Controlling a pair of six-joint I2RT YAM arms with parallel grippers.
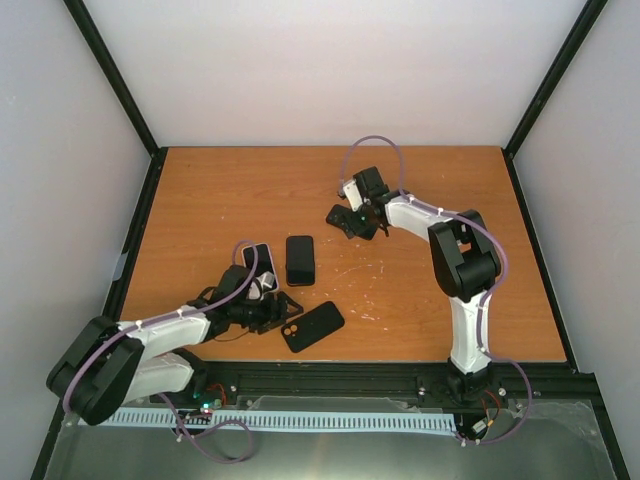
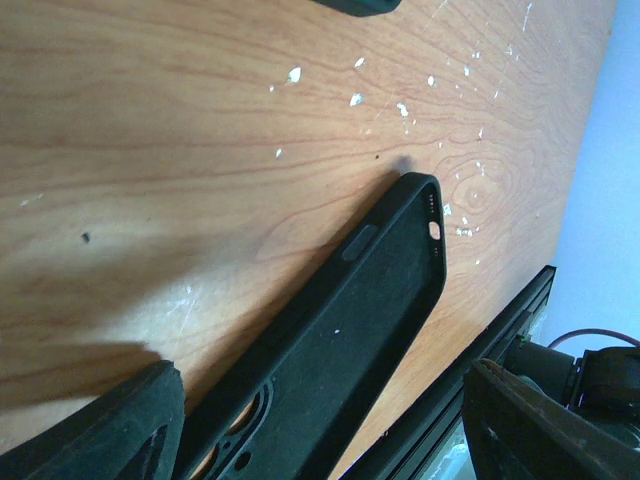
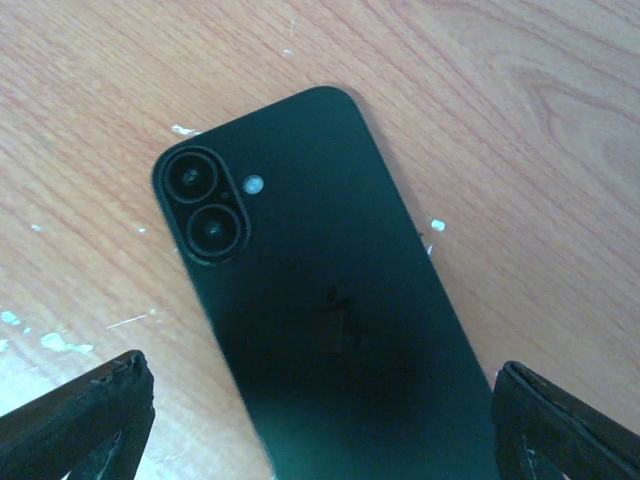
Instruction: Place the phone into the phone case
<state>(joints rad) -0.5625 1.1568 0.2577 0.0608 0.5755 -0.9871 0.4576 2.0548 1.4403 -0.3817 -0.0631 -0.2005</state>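
Note:
The black phone (image 1: 300, 260) lies flat on the wooden table, near its centre. In the right wrist view the phone (image 3: 320, 300) is back side up, its two camera lenses toward the top left. My right gripper (image 1: 347, 221) hovers right over it, and in its wrist view the gripper (image 3: 320, 435) is open with the fingers wider than the phone and not touching it. The black phone case (image 1: 313, 326) lies near the front edge, hollow side up (image 2: 350, 330). My left gripper (image 1: 268, 308) is at the case's left end; in its wrist view the gripper (image 2: 320, 430) is open and astride the case's camera-cutout end.
A second dark slab with a light rim (image 1: 258, 258) lies left of the phone, partly under the left arm's purple cable. The black front rail (image 2: 480, 400) runs close beside the case. A dark object's edge (image 2: 360, 5) shows at the top of the left wrist view.

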